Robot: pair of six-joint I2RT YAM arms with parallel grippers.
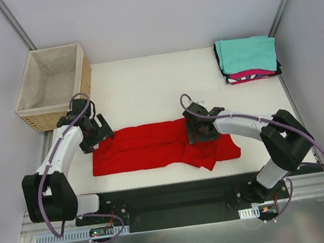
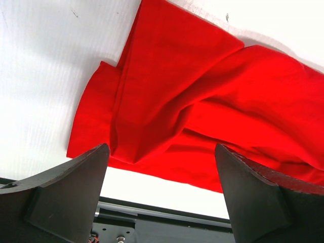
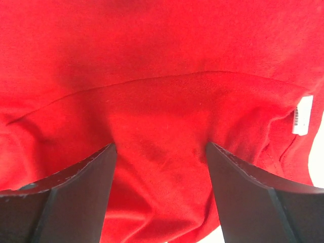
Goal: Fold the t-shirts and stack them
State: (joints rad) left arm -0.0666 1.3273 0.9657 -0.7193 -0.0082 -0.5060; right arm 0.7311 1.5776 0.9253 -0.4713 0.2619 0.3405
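Top external, 1 red t-shirt [image 1: 153, 145], 3 stacked folded t-shirts [image 1: 247, 58]

The top external camera looks steeply down from above and behind the arm bases [image 1: 92, 203], which sit at 6 o'clock, and takes in the whole surface [image 1: 143, 81] from well off. The left wrist camera hangs a little above the surface near 9 o'clock, looking past the left end effector [image 2: 161, 149] at one end of the red t-shirt [image 2: 202, 101]. The right wrist camera, behind the right end effector [image 3: 160, 146], is very close, cloth nearly filling it. All three share that shirt.
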